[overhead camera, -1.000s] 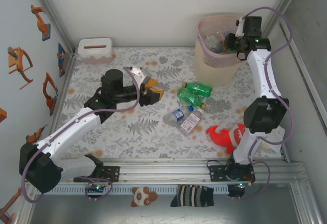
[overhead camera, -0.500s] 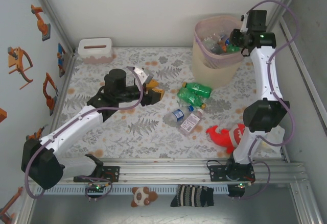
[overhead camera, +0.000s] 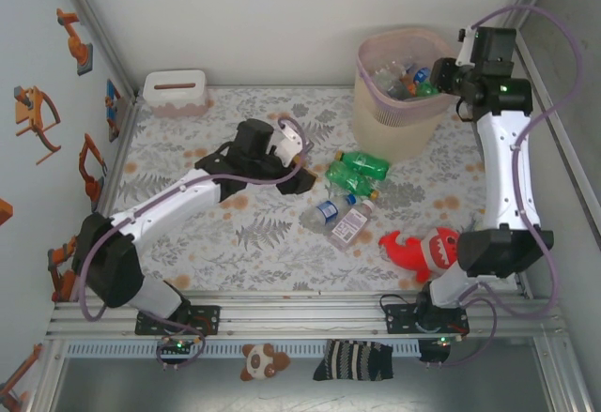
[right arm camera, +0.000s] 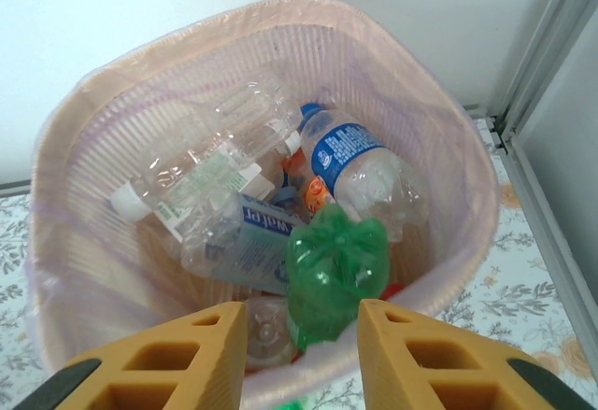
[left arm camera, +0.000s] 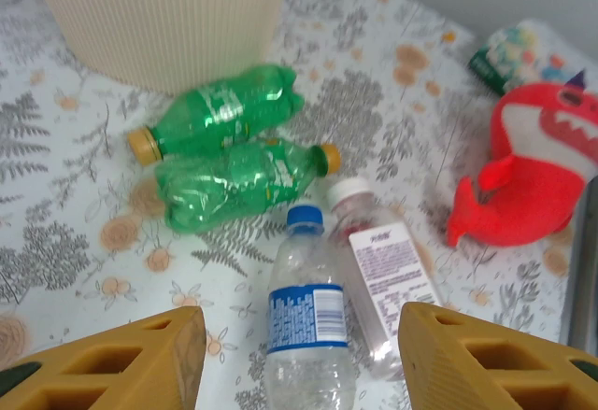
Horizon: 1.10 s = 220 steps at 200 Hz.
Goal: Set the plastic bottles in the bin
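My right gripper hangs open over the bin, a beige basket with a pink lining. A crumpled green bottle sits below its fingers, among several clear bottles lying in the bin. From above, that gripper is at the bin's right rim. My left gripper is open, well above the mat, left of a clear bottle with a blue label. Beside it lies a white-labelled bottle, and two green bottles lie nearer the bin.
A red plush shark lies right of the floor bottles. A low white box with a slot stands at the back left. Walls close in the left, back and right of the patterned mat.
My left arm came down, bringing its gripper closer to the floor bottles. My right gripper shifted slightly over the bin and its fingers parted from the green bottle.
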Motion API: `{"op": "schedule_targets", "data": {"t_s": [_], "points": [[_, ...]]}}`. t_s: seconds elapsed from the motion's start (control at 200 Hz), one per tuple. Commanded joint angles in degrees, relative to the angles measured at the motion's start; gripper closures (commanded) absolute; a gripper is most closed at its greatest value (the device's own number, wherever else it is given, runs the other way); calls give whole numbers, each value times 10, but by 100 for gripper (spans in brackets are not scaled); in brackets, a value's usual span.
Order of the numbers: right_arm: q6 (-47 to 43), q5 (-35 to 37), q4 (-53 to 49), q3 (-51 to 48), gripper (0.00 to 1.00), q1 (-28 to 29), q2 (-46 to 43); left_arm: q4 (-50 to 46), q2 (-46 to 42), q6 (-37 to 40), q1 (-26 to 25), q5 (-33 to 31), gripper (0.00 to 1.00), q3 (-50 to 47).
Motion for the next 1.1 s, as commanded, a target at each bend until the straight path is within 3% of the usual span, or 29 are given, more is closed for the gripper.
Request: {"op": "schedule_targets", "data": {"t_s": [0.0, 0.245, 0.456, 0.846, 1.097], "points": [[9, -3, 16, -34, 64, -4, -36, -83, 33, 40, -22, -43, 43, 36], [3, 5, 16, -90, 63, -3, -92, -178, 118, 47, -73, -108, 28, 80], [-1, 6, 13, -114, 63, -4, -112, -214, 181, 44, -95, -128, 23, 108], [-4, 5, 12, -129, 62, -4, -126, -264, 275, 52, -97, -141, 24, 171], [-1, 2, 16, -139, 62, -4, -130, -270, 303, 68, -99, -165, 31, 164]]}}
